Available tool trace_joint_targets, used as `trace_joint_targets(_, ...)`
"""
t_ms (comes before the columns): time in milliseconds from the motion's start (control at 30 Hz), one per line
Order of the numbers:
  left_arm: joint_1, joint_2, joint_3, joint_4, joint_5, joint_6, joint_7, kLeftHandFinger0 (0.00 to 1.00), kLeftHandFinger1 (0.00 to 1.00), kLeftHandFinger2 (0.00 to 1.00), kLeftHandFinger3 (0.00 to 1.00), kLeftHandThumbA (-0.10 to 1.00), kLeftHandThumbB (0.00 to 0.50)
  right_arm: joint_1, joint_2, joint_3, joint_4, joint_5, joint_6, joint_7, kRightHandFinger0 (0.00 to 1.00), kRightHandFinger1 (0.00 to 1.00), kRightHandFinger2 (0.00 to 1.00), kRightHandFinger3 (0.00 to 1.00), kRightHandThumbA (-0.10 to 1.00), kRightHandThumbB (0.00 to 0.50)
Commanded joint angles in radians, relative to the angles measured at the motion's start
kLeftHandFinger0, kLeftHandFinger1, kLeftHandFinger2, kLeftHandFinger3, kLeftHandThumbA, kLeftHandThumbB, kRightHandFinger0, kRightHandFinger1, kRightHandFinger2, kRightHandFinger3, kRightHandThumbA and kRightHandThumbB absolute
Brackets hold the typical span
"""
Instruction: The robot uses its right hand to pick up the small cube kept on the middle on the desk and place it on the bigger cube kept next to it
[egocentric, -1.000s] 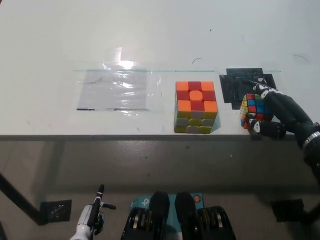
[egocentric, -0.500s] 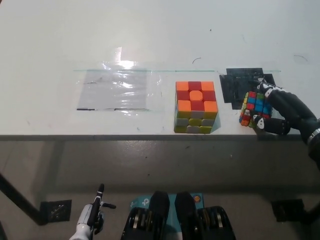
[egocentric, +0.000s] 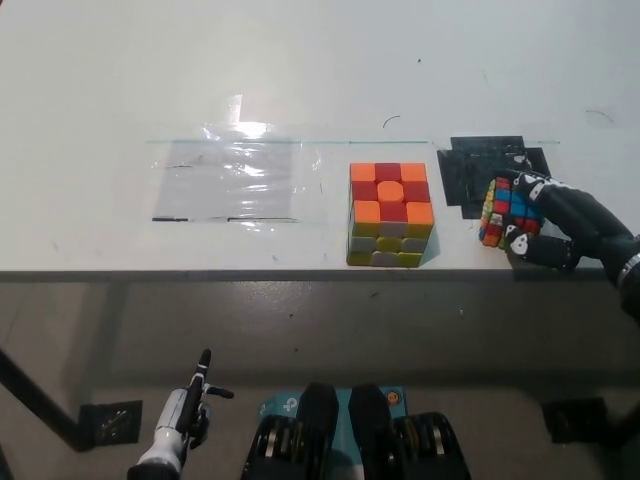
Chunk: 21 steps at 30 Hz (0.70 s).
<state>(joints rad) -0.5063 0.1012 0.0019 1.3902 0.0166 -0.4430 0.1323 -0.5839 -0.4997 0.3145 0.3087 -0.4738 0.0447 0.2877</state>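
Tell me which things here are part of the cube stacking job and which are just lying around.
Part of the job:
- small cube, held in the right robot hand
- bigger cube, near the desk's front edge

Just lying around:
- clear plastic sheet taped on the desk
- black patch behind the small cube
- left robot hand, resting low, below the desk
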Motion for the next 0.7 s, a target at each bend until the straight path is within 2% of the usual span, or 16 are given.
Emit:
trace_joint_targets(0, -0.040, 0.016, 0.002, -0.006, -0.002, -0.027, -0.014, 0.00, 0.00, 0.00, 0.00, 1.00, 0.500, -0.009, 0.008, 0.026, 0.021, -0.017, -0.007, 0.032, 0.99, 1.00, 1.00, 1.00, 0.50, 0.399)
trace_joint_targets(33, -0.041, 0.019, -0.004, -0.007, 0.005, -0.027, -0.008, 0.00, 0.00, 0.04, 0.02, 1.00, 0.500, -0.010, 0.011, 0.028, 0.023, -0.017, -0.007, 0.035, 1.00, 1.00, 1.00, 1.00, 0.50, 0.398)
trace_joint_targets(133, -0.049, 0.023, -0.008, -0.004, 0.010, -0.027, -0.004, 0.00, 0.00, 0.00, 0.00, 1.00, 0.500, -0.017, 0.017, 0.044, 0.023, -0.037, 0.001, 0.041, 1.00, 1.00, 1.00, 1.00, 0.51, 0.380)
trace_joint_targets(300, -0.061, 0.029, -0.011, -0.005, 0.015, -0.027, -0.004, 0.00, 0.00, 0.00, 0.00, 1.00, 0.500, -0.039, 0.013, 0.078, 0.018, -0.086, 0.013, 0.046, 1.00, 1.00, 1.00, 1.00, 0.50, 0.362)
trace_joint_targets(333, -0.062, 0.029, -0.013, -0.006, 0.019, -0.027, 0.000, 0.00, 0.00, 0.00, 0.00, 1.00, 0.500, -0.045, 0.015, 0.082, 0.017, -0.085, 0.009, 0.045, 0.98, 1.00, 1.00, 1.00, 0.42, 0.359)
trace_joint_targets(367, -0.065, 0.028, -0.009, -0.004, 0.014, -0.025, 0.001, 0.00, 0.00, 0.02, 0.00, 1.00, 0.500, -0.056, 0.014, 0.098, 0.013, -0.109, 0.006, 0.043, 0.93, 1.00, 1.00, 1.00, 0.44, 0.357)
trace_joint_targets(400, -0.067, 0.029, -0.009, -0.004, 0.015, -0.025, -0.001, 0.00, 0.00, 0.00, 0.00, 1.00, 0.500, -0.059, 0.015, 0.102, 0.014, -0.118, -0.002, 0.031, 0.74, 1.00, 1.00, 1.00, 0.42, 0.357)
trace_joint_targets(433, -0.068, 0.030, -0.009, -0.004, 0.015, -0.024, -0.004, 0.00, 0.00, 0.02, 0.01, 1.00, 0.500, -0.065, 0.014, 0.111, 0.015, -0.134, -0.013, 0.020, 0.58, 0.81, 1.00, 1.00, 0.39, 0.335)
trace_joint_targets(467, -0.070, 0.032, -0.008, -0.004, 0.014, -0.023, -0.008, 0.00, 0.00, 0.02, 0.01, 1.00, 0.500, -0.072, 0.014, 0.123, 0.015, -0.153, -0.024, 0.011, 0.53, 0.72, 0.97, 1.00, 0.39, 0.338)
trace_joint_targets(500, -0.071, 0.033, -0.010, -0.003, 0.017, -0.020, -0.007, 0.00, 0.00, 0.03, 0.00, 1.00, 0.500, -0.080, 0.019, 0.132, 0.022, -0.170, -0.034, -0.008, 0.37, 0.49, 0.73, 1.00, 0.33, 0.312)
trace_joint_targets(533, -0.073, 0.034, -0.012, -0.003, 0.020, -0.019, -0.007, 0.00, 0.00, 0.02, 0.00, 1.00, 0.500, -0.081, 0.021, 0.135, 0.024, -0.177, -0.037, -0.018, 0.26, 0.38, 0.64, 1.00, 0.31, 0.316)
trace_joint_targets(567, -0.074, 0.036, -0.017, -0.002, 0.027, -0.017, -0.005, 0.00, 0.00, 0.02, 0.00, 1.00, 0.500, -0.083, 0.026, 0.139, 0.030, -0.189, -0.051, -0.042, 0.15, 0.27, 0.51, 1.00, 0.23, 0.292)
trace_joint_targets(600, -0.075, 0.037, -0.016, -0.003, 0.026, -0.019, -0.006, 0.00, 0.00, 0.00, 0.00, 1.00, 0.500, -0.089, 0.022, 0.157, 0.037, -0.223, -0.075, -0.072, 0.09, 0.23, 0.48, 1.00, 0.22, 0.264)
trace_joint_targets(633, -0.075, 0.037, -0.016, -0.003, 0.026, -0.018, -0.005, 0.00, 0.00, 0.00, 0.00, 1.00, 0.500, -0.096, 0.020, 0.174, 0.050, -0.254, -0.101, -0.104, 0.00, 0.16, 0.40, 1.00, 0.18, 0.203)
trace_joint_targets(667, -0.075, 0.037, -0.016, -0.004, 0.026, -0.017, -0.004, 0.00, 0.00, 0.00, 0.00, 1.00, 0.500, -0.103, 0.020, 0.190, 0.064, -0.285, -0.123, -0.142, 0.00, 0.12, 0.33, 1.00, 0.14, 0.148)
